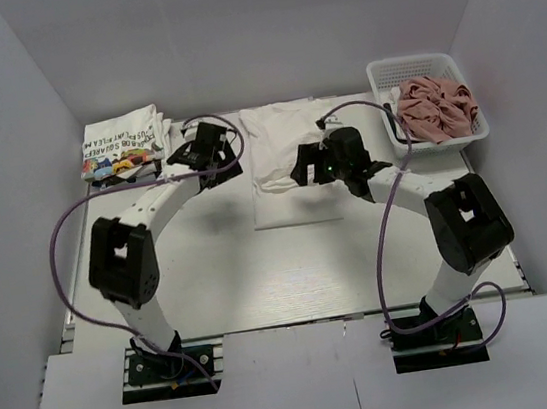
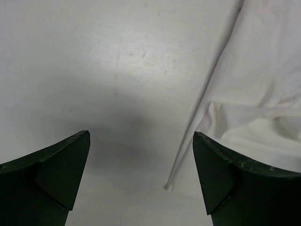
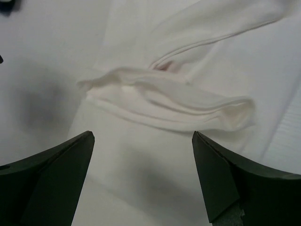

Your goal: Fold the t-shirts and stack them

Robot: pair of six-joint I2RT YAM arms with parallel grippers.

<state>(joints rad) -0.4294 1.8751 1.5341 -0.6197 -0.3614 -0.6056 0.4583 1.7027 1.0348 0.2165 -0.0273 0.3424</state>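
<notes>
A white t-shirt [image 1: 281, 148] lies partly folded on the table's back middle. My left gripper [image 1: 207, 145] hangs open beside its left edge. In the left wrist view the gripper [image 2: 141, 174] is over bare table, with the shirt's hem [image 2: 263, 94] just to its right and nothing between the fingers. My right gripper [image 1: 321, 163] stands open above the shirt's right part. In the right wrist view a rumpled fold of the shirt [image 3: 174, 101] lies just ahead of the empty gripper [image 3: 143, 174]. A folded tee with a coloured print [image 1: 122, 144] sits at the back left.
A white mesh basket [image 1: 417, 67] at the back right holds a crumpled dusty pink tee [image 1: 434, 108]. Bare white table [image 1: 212, 273] stretches in front of the shirt. Grey walls close in on three sides.
</notes>
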